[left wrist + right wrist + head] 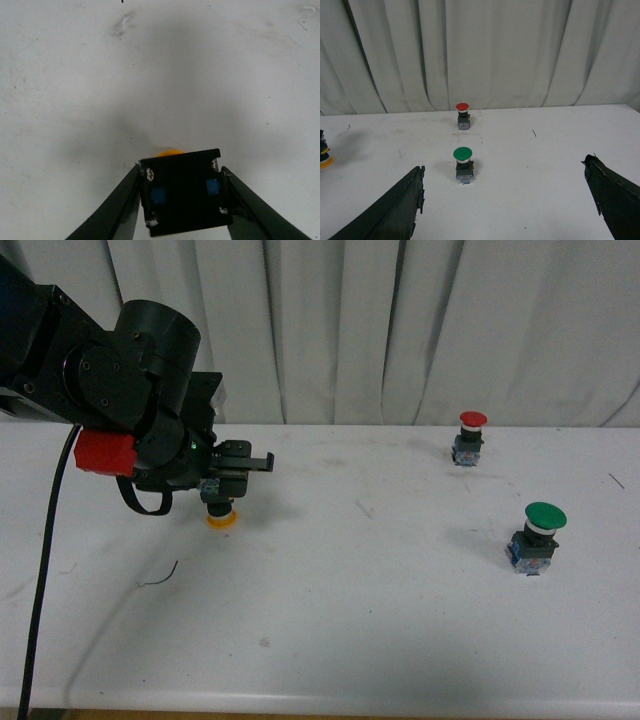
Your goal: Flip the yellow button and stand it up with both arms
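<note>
Left pincer (pixel 180 175) clamps the yellow button (pixel 221 518) upside down at the worktop's (pixel 400 620) left, cap mostly hidden beneath its base. Right pincer (pixel 503 167) gapes wide, with only finger ends in view.

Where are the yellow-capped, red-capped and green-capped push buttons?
yellow-capped push button (pixel 221 520): front view, its cap.
red-capped push button (pixel 468 444): front view, dark body below cap.
green-capped push button (pixel 534 543): front view, dark body below cap.
</note>
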